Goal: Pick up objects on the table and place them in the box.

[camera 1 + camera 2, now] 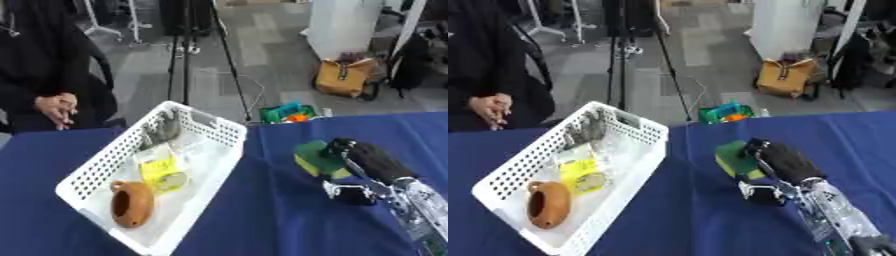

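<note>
- Reaching in from the lower right, the right hand (367, 160) is lying over a green and yellow sponge (313, 157), which it is holding a little above the blue surface (262, 215) just to the right of the white basket (219, 131).
- The back of the hand is facing the camera, and the fingertips are showing on top of the sponge, with the thumb at its near lower edge.
- The sponge is showing at the hand's left side, green face up with a yellow layer below, and it is looking slightly lifted off the cloth rather than flat on it.
- Approaching from the side away from the basket makes sense, I judge, because it leaves a short carry leftward over the near wall.
- The basket is standing askew to the table edge, its long side running away from the sponge, and it is already holding things.
- A brown clay teapot (131, 203) is lying at the basket's near end.
- A yellow packet (159, 167) is sitting in the middle of the basket, with a grey item (164, 129) at its far end.
- The left hand is not showing in either view.
- My judgement: this is the grasping step, and the sponge is the only loose thing beside the basket.
</note>
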`<control>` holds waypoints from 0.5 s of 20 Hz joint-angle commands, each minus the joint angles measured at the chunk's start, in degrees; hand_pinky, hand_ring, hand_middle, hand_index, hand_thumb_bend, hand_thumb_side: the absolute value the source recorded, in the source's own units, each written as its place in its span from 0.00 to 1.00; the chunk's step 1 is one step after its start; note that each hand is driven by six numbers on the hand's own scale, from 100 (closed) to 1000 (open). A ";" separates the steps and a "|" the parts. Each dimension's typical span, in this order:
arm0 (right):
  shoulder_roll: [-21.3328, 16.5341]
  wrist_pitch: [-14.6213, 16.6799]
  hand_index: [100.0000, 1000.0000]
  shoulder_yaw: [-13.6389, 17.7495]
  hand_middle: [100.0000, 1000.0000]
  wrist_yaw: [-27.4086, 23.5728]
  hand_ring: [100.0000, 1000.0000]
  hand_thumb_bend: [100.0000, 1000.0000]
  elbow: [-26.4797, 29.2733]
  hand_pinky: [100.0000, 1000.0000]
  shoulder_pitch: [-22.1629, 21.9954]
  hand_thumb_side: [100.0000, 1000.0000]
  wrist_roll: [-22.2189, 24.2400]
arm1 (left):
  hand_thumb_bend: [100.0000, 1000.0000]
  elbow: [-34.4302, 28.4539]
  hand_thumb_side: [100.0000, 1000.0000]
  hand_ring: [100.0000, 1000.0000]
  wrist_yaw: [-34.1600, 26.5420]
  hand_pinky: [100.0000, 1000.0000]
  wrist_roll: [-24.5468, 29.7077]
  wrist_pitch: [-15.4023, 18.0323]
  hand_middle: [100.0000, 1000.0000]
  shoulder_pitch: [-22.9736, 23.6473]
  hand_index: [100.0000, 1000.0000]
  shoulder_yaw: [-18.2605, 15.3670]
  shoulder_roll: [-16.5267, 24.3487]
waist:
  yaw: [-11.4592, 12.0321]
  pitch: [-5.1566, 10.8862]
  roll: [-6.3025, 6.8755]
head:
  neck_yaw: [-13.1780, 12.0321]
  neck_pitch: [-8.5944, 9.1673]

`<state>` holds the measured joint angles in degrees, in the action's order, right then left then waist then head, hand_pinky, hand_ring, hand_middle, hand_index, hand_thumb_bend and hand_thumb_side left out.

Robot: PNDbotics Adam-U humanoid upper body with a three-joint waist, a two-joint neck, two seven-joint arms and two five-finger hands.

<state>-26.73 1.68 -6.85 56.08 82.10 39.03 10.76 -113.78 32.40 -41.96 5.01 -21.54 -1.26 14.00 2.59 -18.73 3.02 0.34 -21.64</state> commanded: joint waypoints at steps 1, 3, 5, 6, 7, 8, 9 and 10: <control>-2.28 -0.95 0.49 0.99 0.22 -2.95 0.21 0.00 3.19 0.00 0.69 0.22 -0.01 | 0.00 -0.82 0.89 0.64 0.33 0.73 -0.06 -0.11 0.79 -0.23 0.73 -0.28 1.21 | -0.04 1.52 -0.26 | -1.36 -0.64; -2.75 -1.44 0.49 1.26 0.21 -4.24 0.20 0.00 4.36 0.00 0.69 0.21 -0.10 | 0.00 -0.82 0.89 0.64 0.36 0.73 -0.04 -0.11 0.79 -0.25 0.73 -0.28 1.26 | -0.07 1.64 -0.37 | -2.18 -0.86; -3.11 -1.97 0.47 1.53 0.20 -5.22 0.19 0.00 5.24 0.00 0.69 0.19 -0.25 | 0.00 -0.82 0.89 0.64 0.39 0.73 -0.03 -0.09 0.79 -0.30 0.73 -0.26 1.28 | -0.06 1.73 -0.47 | -2.76 -1.05; -3.24 -2.23 0.47 1.60 0.20 -5.59 0.19 0.00 5.57 0.00 0.68 0.18 -0.33 | 0.00 -0.82 0.89 0.64 0.40 0.73 -0.03 -0.07 0.79 -0.31 0.73 -0.25 1.28 | -0.04 1.77 -0.50 | -2.94 -1.12; -3.38 -2.44 0.47 1.68 0.20 -5.92 0.19 0.00 5.88 0.00 0.71 0.18 -0.44 | 0.00 -0.82 0.89 0.64 0.41 0.73 -0.03 -0.07 0.79 -0.31 0.73 -0.24 1.30 | -0.03 1.81 -0.55 | -3.13 -1.19; -3.49 -2.61 0.46 1.73 0.19 -6.19 0.19 0.00 6.14 0.00 0.71 0.16 -0.52 | 0.00 -0.82 0.89 0.64 0.44 0.73 -0.03 -0.08 0.79 -0.31 0.73 -0.25 1.32 | -0.02 1.84 -0.58 | -3.25 -1.22; -3.59 -2.83 0.46 1.86 0.19 -6.47 0.19 0.00 6.43 0.00 0.76 0.16 -0.74 | 0.00 -0.82 0.89 0.64 0.45 0.73 -0.04 -0.09 0.79 -0.33 0.73 -0.24 1.32 | 0.00 1.88 -0.62 | -3.35 -1.27; -3.68 -3.02 0.46 1.92 0.19 -6.72 0.18 0.00 6.66 0.00 0.77 0.23 -0.92 | 0.00 -0.82 0.89 0.64 0.47 0.73 -0.05 -0.09 0.79 -0.35 0.73 -0.23 1.33 | 0.01 1.90 -0.65 | -3.41 -1.30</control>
<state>-28.60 -0.96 -5.65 50.17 87.05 38.96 10.15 -113.78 32.70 -41.95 5.00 -21.53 -1.26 14.02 2.51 -18.27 2.51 -2.80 -22.62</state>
